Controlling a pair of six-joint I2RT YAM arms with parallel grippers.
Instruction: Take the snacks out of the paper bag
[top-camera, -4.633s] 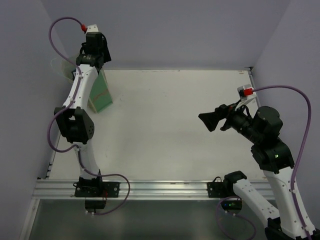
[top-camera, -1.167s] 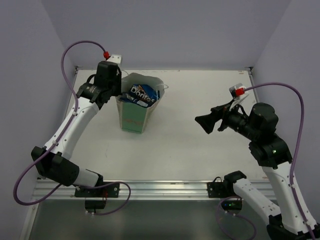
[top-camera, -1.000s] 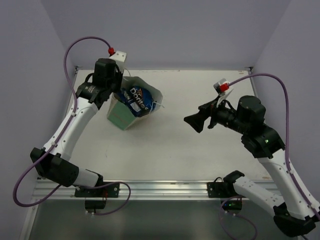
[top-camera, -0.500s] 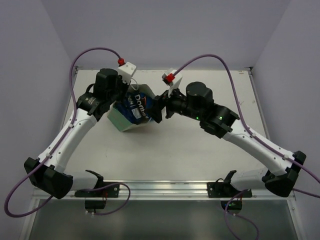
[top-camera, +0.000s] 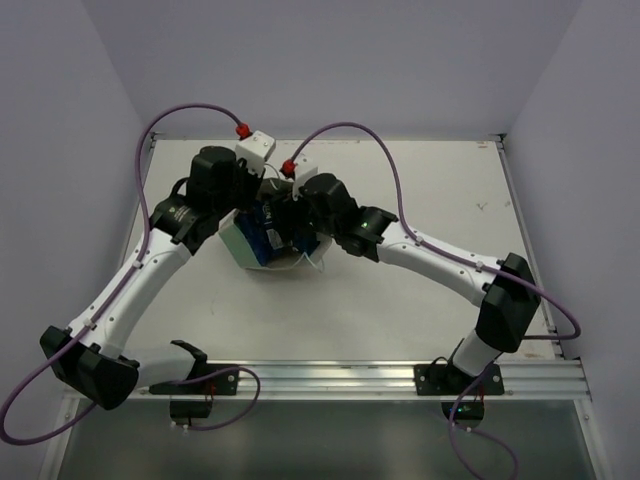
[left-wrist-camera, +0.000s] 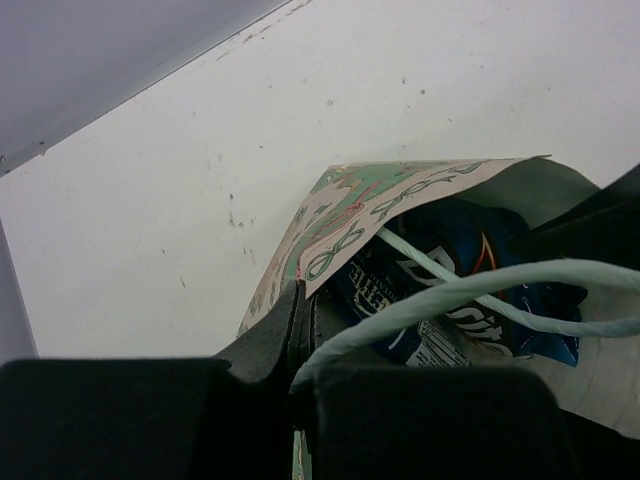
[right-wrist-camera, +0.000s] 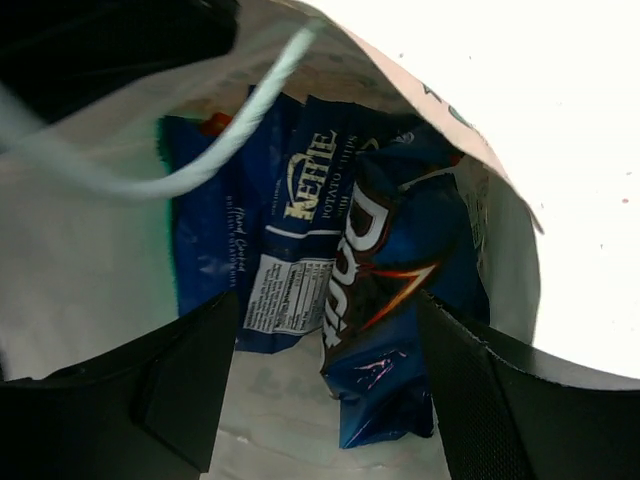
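The mint-green paper bag (top-camera: 243, 241) stands on the white table with its mouth open upward. My left gripper (top-camera: 246, 203) is shut on its patterned rim (left-wrist-camera: 370, 205), fingers (left-wrist-camera: 270, 335) pinching the paper beside a string handle (left-wrist-camera: 470, 285). My right gripper (top-camera: 287, 226) reaches into the mouth. It stands open (right-wrist-camera: 330, 390), one finger on each side of a dark blue Doritos packet (right-wrist-camera: 400, 300) and apart from it. A blue Kettle chip packet (right-wrist-camera: 275, 215) lies beside it against the cream inner wall (right-wrist-camera: 80, 270). Other snacks are hidden.
The white table (top-camera: 430, 180) stretches to the right of the bag, with purple walls on three sides. An aluminium rail (top-camera: 320, 375) with both arm bases runs along the near edge. Purple cables arch above both wrists.
My right arm swung from the table's right side across to the bag and pushed its gripper into the mouth, jaws narrowing a little. The left gripper closed on the bag's rim.
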